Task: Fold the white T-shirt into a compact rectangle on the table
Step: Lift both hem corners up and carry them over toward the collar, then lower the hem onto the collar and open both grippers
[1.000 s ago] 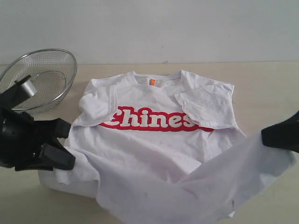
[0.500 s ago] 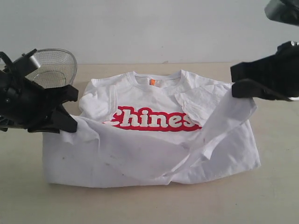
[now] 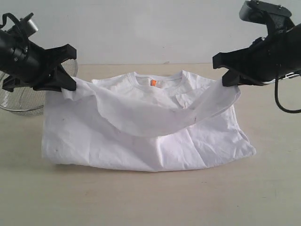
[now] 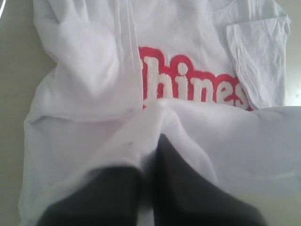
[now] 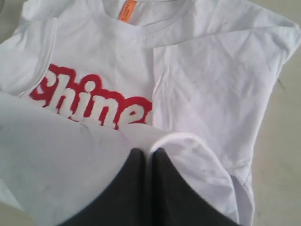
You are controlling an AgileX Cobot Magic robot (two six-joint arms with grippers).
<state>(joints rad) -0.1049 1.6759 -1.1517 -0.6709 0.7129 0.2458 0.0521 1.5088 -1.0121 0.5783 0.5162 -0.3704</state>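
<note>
The left gripper (image 3: 67, 87) is pressed shut on one hem corner of the white T-shirt (image 3: 141, 150) and holds it up at the left. The right gripper (image 3: 229, 81) pinches the other hem corner at the right, at about the same height. Between them the lifted hem sags in a shallow curve across the chest.

The rest of the shirt lies flat in the middle of the table (image 3: 150, 202), with the collar on the far side and a folded edge on the near side.

From the exterior view the raised cloth hides the chest print, and only the orange neck tag (image 3: 153, 83) shows above it. The left wrist view looks over the cloth. There the dark fingers (image 4: 188, 193) are closed on white fabric, and beyond them is the red-outlined lettering (image 4: 193, 87), reading "hines". The right wrist view shows "chine", with the right sleeve (image 5: 211, 80) folded in over the end of the word.

Only the exterior view shows the wire-mesh bowl (image 3: 19, 101), at the far left and partly behind the left arm. It also shows a black cable (image 3: 282, 106) hanging from the right arm.

The tabletop is pale beige, and a plain pale wall (image 3: 150, 28) stands behind it.
</note>
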